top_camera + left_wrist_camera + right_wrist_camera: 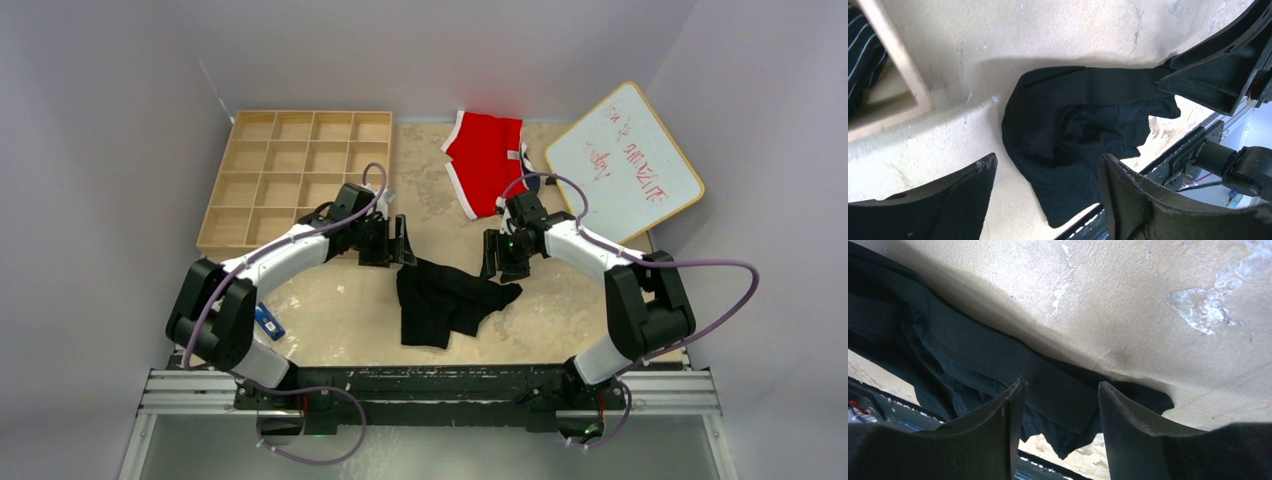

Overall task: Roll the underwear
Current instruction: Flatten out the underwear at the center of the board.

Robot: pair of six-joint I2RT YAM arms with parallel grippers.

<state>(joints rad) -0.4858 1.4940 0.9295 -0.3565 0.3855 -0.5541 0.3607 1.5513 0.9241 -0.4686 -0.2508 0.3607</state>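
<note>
Looking down on a scuffed beige table [340,320] walled in by pale panels. Finding a wooden grid tray [290,160] flat at the far left corner, with its nearest right-hand cells hidden under the left arm. Finding a whiteboard [625,160] with red scribbles at the far right, turned askew. Seeing red briefs [485,155] with white trim spread at the far edge between tray and board, well apart from the black fabric.

Locating the underwear [445,300] at the middle of the table, nearer the arm bases than the briefs: black, loose, rumpled, unrolled, with one band stretched toward the right. Making out a single dark heap from above; unable to tell whether one piece or two. Catching, at the edge of the left wrist view, a dark striped cloth [860,60] inside a tray cell.

Placing the left gripper [398,250] at the heap's far left corner, fingers [1128,190] spread wide and clamping nothing, with the black fabric on the table beyond the gap. Placing the right gripper [503,268] at the far right corner, fingers [1003,420] likewise parted, straddling the stretched band low over the table; unable to tell whether the tips touch it. Noting last a small blue item [268,322] beside the left arm, too small to identify.
</note>
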